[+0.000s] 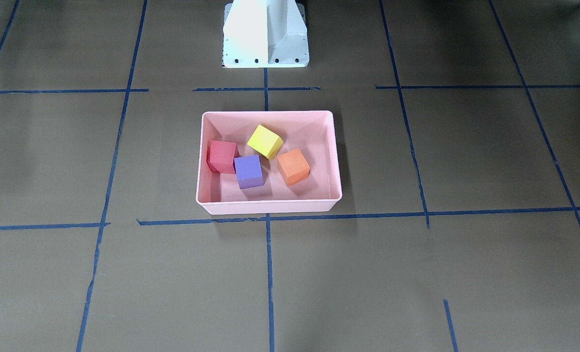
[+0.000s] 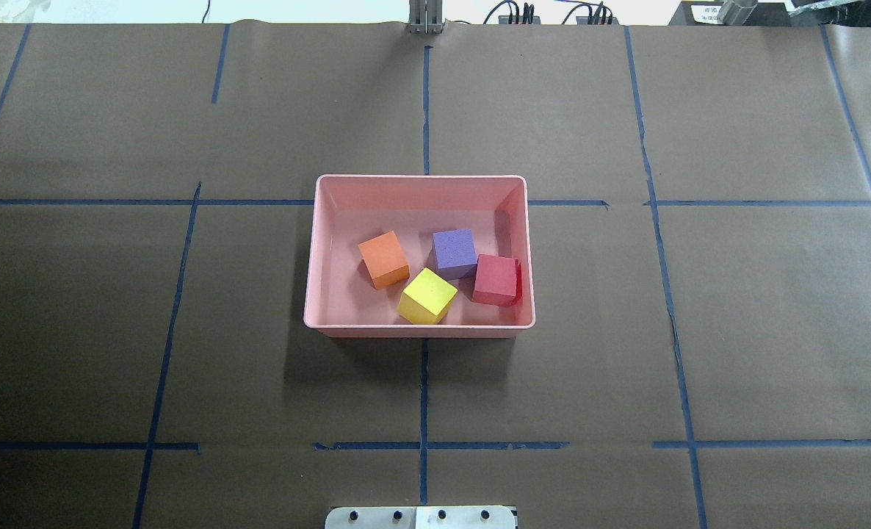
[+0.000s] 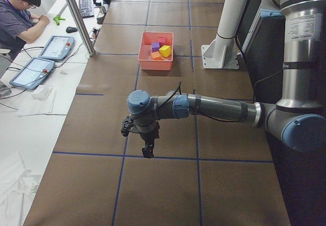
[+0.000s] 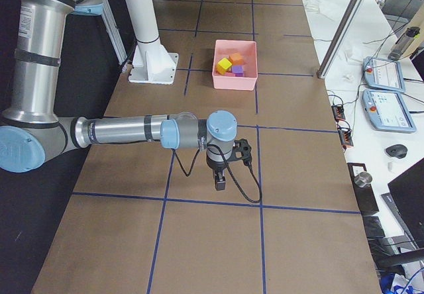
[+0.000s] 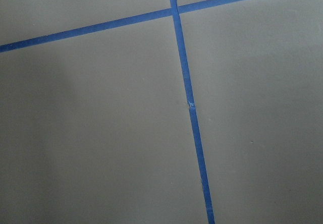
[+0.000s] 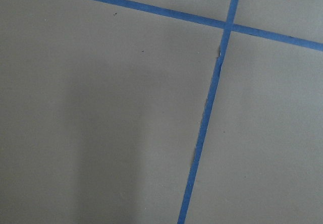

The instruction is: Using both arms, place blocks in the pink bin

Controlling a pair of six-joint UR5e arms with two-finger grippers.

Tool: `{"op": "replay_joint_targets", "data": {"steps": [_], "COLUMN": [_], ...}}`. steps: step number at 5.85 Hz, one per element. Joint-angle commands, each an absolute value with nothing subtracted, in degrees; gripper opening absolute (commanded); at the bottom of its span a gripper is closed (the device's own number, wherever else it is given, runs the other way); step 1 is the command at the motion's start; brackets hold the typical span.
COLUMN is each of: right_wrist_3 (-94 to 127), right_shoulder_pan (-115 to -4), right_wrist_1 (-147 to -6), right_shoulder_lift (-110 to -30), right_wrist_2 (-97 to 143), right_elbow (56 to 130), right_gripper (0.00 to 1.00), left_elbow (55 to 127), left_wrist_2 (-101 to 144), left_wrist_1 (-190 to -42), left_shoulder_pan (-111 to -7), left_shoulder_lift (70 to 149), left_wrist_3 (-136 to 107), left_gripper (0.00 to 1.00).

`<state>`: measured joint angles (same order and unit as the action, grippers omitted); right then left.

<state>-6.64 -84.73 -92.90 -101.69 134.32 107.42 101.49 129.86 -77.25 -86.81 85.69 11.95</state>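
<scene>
The pink bin [image 2: 318, 250] [image 1: 336, 161] stands at the table's middle. In it lie the red block [image 2: 496, 279] [image 1: 222, 156], the purple block [image 2: 454, 251] [image 1: 248, 171], the orange block [image 2: 384, 258] [image 1: 293, 166] and the yellow block [image 2: 427, 295] [image 1: 265, 141]. The bin also shows in the exterior left view [image 3: 147, 62] and in the exterior right view [image 4: 246, 45]. My left gripper [image 3: 148, 152] hangs over bare table far from the bin. My right gripper [image 4: 220, 184] does the same at the other end. I cannot tell whether either is open or shut. Both wrist views show only table.
The white pedestal base [image 1: 265, 34] stands behind the bin on the robot's side. Blue tape lines [image 2: 424, 389] cross the brown table cover. An operator [image 3: 20, 17] sits at a side desk with tablets [image 3: 56, 47]. A metal post [image 3: 76, 17] stands at the table's edge.
</scene>
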Motion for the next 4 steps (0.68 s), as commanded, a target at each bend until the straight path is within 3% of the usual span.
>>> {"op": "replay_joint_targets", "data": {"steps": [1, 4], "right_wrist_3": [-6.6, -6.6], "right_shoulder_pan": [-84.7, -84.7], "right_wrist_1": [-92.9, -91.2], "right_shoulder_lift": [-101.7, -101.8], "right_wrist_2": [134.3, 134.3], "right_elbow": [107.6, 107.1], "right_gripper": [1.0, 1.0], "left_elbow": [101.4, 101.3], "left_wrist_2": [129.8, 129.8], "left_wrist_1": [-77.3, -77.3], "left_shoulder_pan": [-86.7, -86.7], "left_shoulder_lift": [85.7, 85.7], "left_wrist_3": [12.0, 12.0], "left_gripper": [1.0, 1.0]}}
